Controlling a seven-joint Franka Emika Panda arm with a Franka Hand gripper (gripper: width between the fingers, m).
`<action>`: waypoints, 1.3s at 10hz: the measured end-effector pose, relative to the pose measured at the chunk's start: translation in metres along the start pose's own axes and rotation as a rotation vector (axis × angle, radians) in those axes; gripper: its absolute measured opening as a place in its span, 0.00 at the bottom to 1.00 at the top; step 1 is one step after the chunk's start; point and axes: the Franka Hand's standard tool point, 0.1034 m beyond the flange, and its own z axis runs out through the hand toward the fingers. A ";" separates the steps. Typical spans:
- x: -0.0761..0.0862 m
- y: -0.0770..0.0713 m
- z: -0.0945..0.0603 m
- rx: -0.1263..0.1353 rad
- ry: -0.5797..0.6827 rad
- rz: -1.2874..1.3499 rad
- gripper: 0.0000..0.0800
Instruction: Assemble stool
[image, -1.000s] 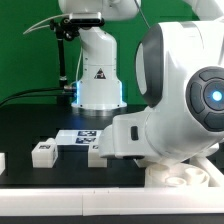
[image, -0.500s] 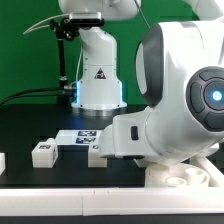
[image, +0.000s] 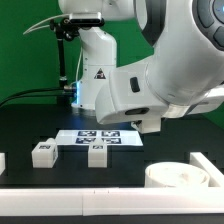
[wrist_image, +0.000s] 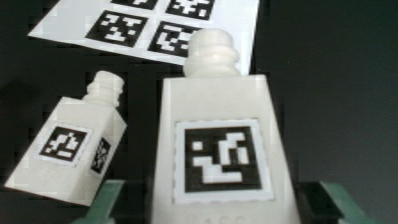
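- The seat (image: 180, 177) rests at the tabletop's (image: 30, 125) near edge, towards the exterior view's right.
- The hand (wrist_image: 222, 203) has its fingers either side of a leg (wrist_image: 214, 140), clamping it.
- A second leg (wrist_image: 71, 145) lies just beside it, with the marker board (wrist_image: 143, 25) beyond.

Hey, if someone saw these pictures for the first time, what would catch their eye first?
The big white robot arm fills the exterior view's upper right, above the round stool seat at its lower right. In the wrist view a tagged leg looms close in the grip of the jaws, a second leg beside it and the marker board beyond.
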 end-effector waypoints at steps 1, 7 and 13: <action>0.009 0.001 -0.009 -0.008 0.097 0.000 0.42; 0.003 -0.010 -0.098 -0.019 0.553 0.017 0.42; 0.020 -0.015 -0.125 -0.059 1.054 0.013 0.42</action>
